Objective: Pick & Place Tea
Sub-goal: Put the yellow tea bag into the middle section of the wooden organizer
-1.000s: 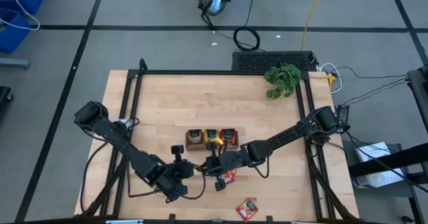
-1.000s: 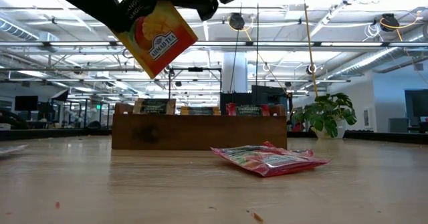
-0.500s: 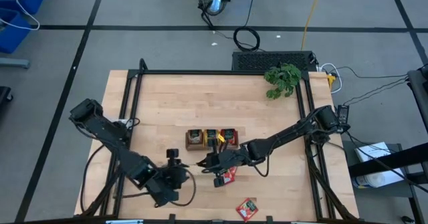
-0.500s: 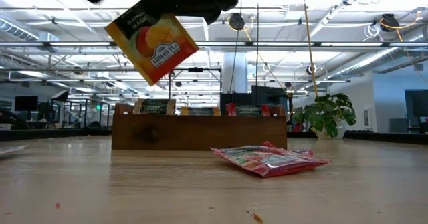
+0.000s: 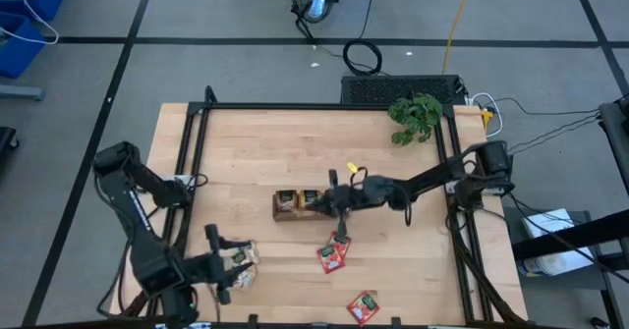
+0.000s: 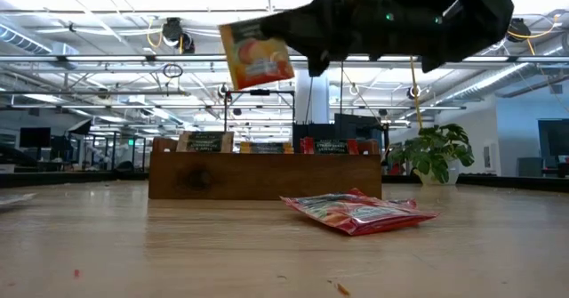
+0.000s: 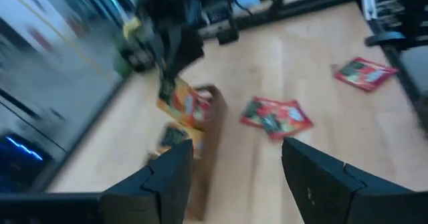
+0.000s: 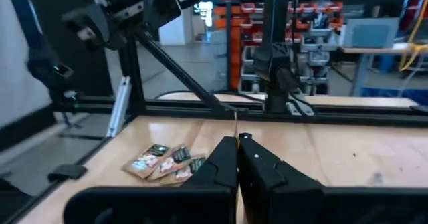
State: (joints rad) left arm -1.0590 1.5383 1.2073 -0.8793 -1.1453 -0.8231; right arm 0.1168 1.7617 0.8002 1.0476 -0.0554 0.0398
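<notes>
Right end effector (image 5: pixel 343 199) hung over the right end of the long wooden tray (image 5: pixel 287 211), jaws clamped on an orange tea sachet (image 6: pixel 255 55) by its top edge so that the packet dangled clear, presumably for lowering into a compartment. The tray already held upright sachets, sorted by colour. Left end effector (image 5: pixel 222 269) stood at the near left corner of the bench (image 5: pixel 295 152), fingers apart and empty, beside a loose pile of sachets (image 5: pixel 242 266), probably the supply. Two red sachets (image 5: pixel 332 255) lay flat just in front of the tray, another red sachet (image 5: pixel 363 306) nearer the front edge.
</notes>
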